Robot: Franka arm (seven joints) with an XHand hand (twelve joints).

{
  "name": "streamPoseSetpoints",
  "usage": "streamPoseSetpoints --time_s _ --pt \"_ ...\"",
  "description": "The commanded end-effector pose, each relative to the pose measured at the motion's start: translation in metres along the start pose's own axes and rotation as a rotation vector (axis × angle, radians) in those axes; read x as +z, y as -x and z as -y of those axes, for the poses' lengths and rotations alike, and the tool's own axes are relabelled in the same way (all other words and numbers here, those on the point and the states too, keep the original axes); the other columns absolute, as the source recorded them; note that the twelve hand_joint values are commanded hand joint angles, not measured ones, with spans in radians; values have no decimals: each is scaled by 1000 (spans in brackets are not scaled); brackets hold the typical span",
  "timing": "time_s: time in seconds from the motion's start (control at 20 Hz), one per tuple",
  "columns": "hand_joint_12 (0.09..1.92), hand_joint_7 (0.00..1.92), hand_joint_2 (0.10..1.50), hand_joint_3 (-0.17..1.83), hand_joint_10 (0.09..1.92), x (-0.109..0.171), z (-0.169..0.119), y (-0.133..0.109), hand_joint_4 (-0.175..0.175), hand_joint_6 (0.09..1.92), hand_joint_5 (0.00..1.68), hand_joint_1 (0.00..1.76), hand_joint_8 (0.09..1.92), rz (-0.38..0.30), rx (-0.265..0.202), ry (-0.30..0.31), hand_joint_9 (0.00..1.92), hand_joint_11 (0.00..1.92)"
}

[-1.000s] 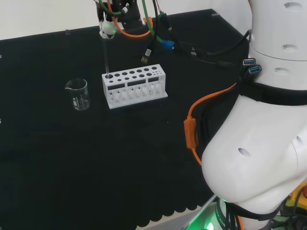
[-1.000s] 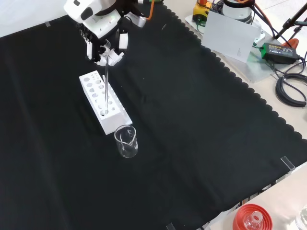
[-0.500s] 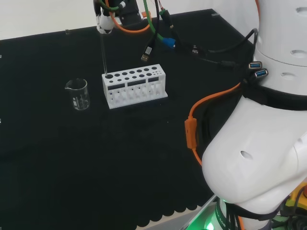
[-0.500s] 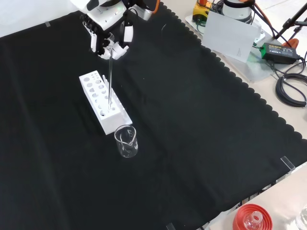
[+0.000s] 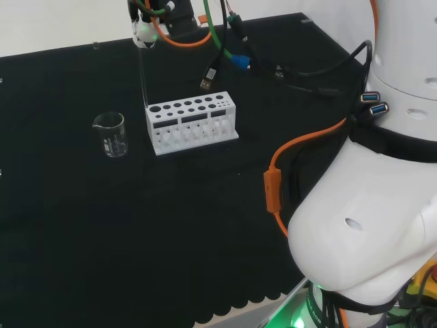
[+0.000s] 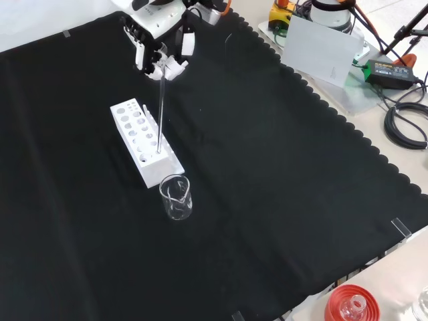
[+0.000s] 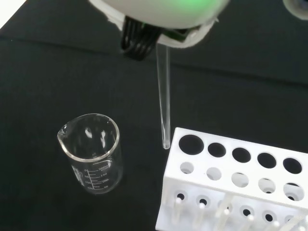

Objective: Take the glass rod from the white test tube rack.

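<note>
Fingers (image 6: 175, 61) pinching one glass rod (image 7: 163, 96), rod clear above one white rack (image 5: 192, 122), one beaker (image 5: 111, 134) beside

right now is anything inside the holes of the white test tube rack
The holes of the white test tube rack look empty. The glass rod hangs clear above its corner, pinched in the hand. Inside the lower tier is partly in view.

In the head view the rack (image 5: 191, 124) stands on the cloth (image 5: 102, 225) with the beaker (image 5: 111, 134) near its left end. The rod (image 5: 142, 75) hangs upright above that same end, its top in the hand (image 5: 145, 31). In the front view the beaker (image 6: 176, 196) stands just before the rack's (image 6: 144, 141) near end.
</note>
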State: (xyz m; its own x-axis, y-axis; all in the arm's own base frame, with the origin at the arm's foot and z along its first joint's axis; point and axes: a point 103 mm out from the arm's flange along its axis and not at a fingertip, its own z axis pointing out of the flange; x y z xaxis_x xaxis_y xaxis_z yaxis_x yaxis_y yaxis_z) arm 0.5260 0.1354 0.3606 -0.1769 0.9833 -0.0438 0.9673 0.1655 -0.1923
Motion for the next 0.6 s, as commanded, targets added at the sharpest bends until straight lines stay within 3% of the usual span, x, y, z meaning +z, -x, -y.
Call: streamPoseSetpoints --time_s 0.05,0.6 --pt "452 1604 635 835 87 -5 11 -13 -175 980 1136 1191 585 5 -14 10 1918 1695" --pt "451 1607 633 837 87 -17 26 -20 -175 979 1137 1191 579 4 -36 34 1919 1696"
